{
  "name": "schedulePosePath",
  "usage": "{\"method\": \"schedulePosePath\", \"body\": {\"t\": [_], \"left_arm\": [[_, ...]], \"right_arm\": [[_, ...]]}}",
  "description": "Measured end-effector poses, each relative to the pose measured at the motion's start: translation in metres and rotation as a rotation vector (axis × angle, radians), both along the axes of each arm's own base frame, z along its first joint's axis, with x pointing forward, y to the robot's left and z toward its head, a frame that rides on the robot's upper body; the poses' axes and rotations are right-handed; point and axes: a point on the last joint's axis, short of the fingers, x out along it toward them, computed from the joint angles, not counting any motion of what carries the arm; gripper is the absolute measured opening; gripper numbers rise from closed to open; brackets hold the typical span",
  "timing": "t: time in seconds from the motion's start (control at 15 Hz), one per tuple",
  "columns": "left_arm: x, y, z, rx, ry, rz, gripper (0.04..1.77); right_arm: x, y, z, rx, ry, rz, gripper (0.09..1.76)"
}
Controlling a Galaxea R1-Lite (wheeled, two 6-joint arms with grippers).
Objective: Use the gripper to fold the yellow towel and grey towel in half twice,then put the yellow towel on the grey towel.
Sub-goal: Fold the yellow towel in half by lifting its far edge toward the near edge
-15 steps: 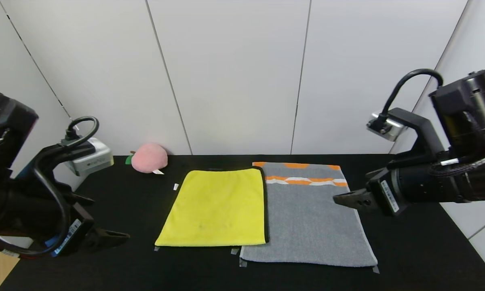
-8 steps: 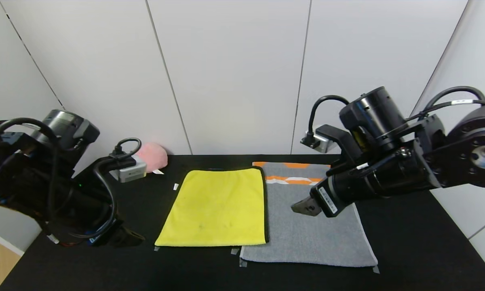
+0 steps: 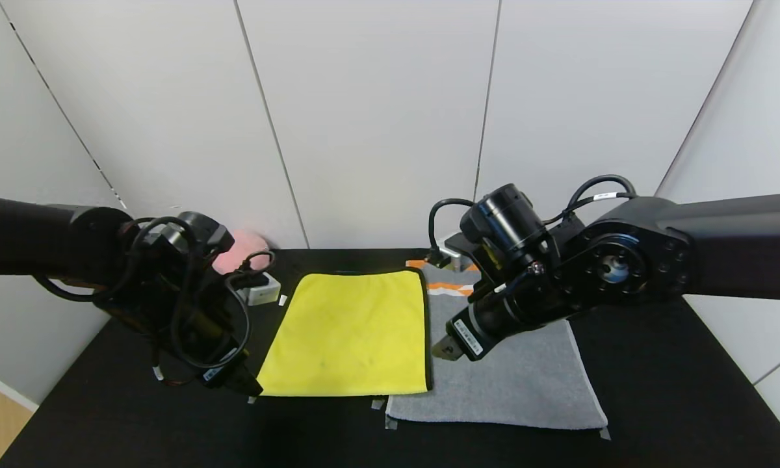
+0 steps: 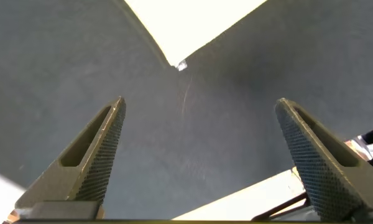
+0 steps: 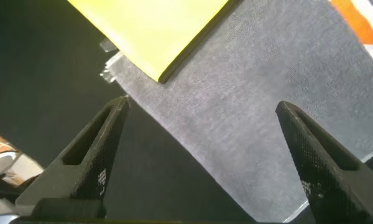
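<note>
Both towels lie flat side by side on the black table (image 3: 656, 390), yellow towel (image 3: 348, 335) overlapping the grey towel (image 3: 513, 383). Left gripper (image 3: 247, 385) and right gripper (image 3: 447, 348), both spread wide, hang at the yellow one's near corners, probably lining up the first fold.

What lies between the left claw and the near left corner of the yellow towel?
Only bare black table: in the left wrist view, the open left claw faces the yellow towel corner, with nothing between.
</note>
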Motion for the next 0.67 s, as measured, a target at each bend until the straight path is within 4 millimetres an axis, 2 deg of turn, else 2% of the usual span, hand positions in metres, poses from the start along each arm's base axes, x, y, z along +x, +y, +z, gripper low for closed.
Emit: {"method": "schedulePosePath", "body": {"t": [0.33,0.67], "left_arm": [[0.022,-0.001,-0.034,0.009,0.085,0.016,1.72],[0.032,0.002,-0.054,0.011,0.137,0.027,1.72]], "right_arm": [[0.005,0.011,-0.019,-0.041,0.022,-0.003,1.71],[0.008,0.013,-0.028,-0.052,0.040,-0.006,1.71]]}}
